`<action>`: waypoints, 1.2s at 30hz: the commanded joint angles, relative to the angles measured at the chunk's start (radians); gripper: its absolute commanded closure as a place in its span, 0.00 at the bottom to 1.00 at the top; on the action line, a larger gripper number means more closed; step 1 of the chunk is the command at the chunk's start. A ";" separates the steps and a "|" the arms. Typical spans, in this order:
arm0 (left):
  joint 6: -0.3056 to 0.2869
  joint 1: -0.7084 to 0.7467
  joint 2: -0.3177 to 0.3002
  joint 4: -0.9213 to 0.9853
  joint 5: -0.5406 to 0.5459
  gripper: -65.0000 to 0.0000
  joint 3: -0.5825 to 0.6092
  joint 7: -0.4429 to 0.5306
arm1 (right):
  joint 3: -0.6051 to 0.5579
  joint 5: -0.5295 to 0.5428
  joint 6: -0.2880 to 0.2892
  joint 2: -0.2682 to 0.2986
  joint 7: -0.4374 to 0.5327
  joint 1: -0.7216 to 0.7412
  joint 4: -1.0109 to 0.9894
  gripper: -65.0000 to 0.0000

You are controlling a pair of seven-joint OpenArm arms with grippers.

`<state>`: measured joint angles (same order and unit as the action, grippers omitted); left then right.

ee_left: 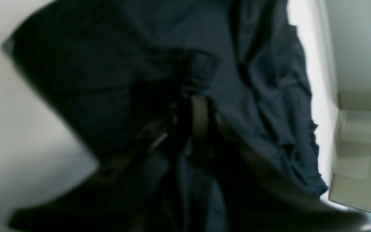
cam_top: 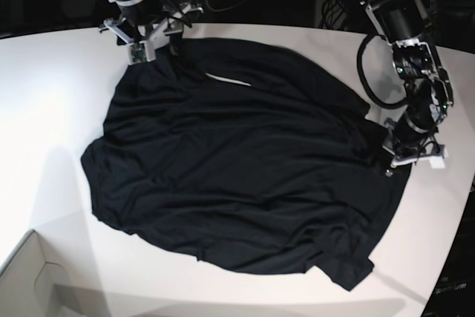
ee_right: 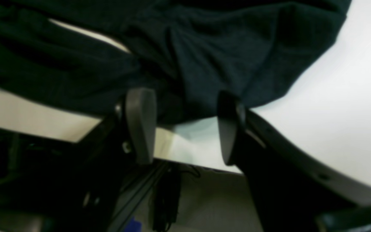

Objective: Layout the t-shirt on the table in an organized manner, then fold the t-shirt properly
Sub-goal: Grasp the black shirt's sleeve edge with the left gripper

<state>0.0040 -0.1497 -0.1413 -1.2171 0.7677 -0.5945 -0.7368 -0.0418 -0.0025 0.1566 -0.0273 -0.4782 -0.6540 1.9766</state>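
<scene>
Black shirt (cam_top: 237, 176) spread across the white tabletop (cam_top: 52, 102). Right fingers (ee_right: 140, 122) stand spread at its collar edge; left fingers nearly shut at its side.

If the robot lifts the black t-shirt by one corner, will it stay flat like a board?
Probably not. The t-shirt lies in soft wrinkles on the table, so it would likely droop. Its edge bunches in ruffles, suggesting thin, light cloth that would drag and crumple if pushed.
</scene>
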 commanded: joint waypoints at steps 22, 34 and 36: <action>-0.008 0.213 0.059 -0.091 0.115 0.42 0.067 0.000 | 0.000 0.005 -0.005 0.003 0.023 0.020 0.019 0.53; -0.005 0.362 0.056 -0.229 0.114 0.42 0.092 0.007 | 0.003 0.003 -0.005 0.005 0.023 0.020 0.019 0.53; -0.005 0.368 0.056 -0.224 0.112 0.42 0.092 0.007 | 0.003 0.003 -0.005 0.005 0.023 0.021 0.019 0.53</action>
<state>-0.0387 0.2050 -0.0826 -1.4475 0.9192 -0.5022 -0.6968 -0.0395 -0.0029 0.1566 -0.0196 -0.4747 -0.6296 1.9766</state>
